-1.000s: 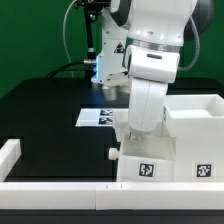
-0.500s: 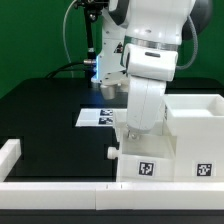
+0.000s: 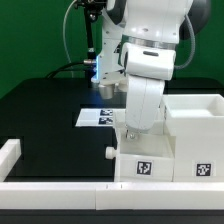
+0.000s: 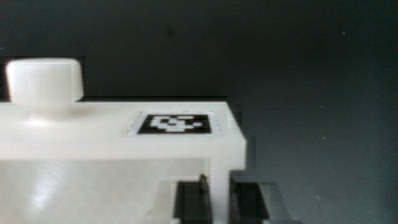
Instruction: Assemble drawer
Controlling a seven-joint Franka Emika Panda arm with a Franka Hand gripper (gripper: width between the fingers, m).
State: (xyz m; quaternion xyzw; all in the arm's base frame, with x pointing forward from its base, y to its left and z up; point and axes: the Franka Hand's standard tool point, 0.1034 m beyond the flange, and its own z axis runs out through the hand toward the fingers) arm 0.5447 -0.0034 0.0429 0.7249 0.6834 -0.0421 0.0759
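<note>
A small white open-top tray [image 3: 140, 165] with a round knob [image 3: 110, 153] and a square tag stands at the front of the table, touching the large boxy housing [image 3: 195, 130] on the exterior view's right. My gripper [image 3: 127, 138] reaches down onto the tray's side wall, mostly hidden by the arm. In the wrist view the tray [image 4: 107, 150], its knob [image 4: 45, 85] and its tag [image 4: 175, 124] show. My gripper [image 4: 226, 196] is shut on the thin white tray wall between the two dark fingers [image 4: 192, 200]. A second tray is out of view.
The marker board [image 3: 98, 117] lies on the black table behind the tray. Low white rails run along the front edge [image 3: 60, 190] and at the exterior view's left [image 3: 10, 152]. A stand with cables [image 3: 92, 55] rises at the back.
The arm has shifted very slightly to the exterior view's left. The tray has barely moved, and the grip is unchanged.
</note>
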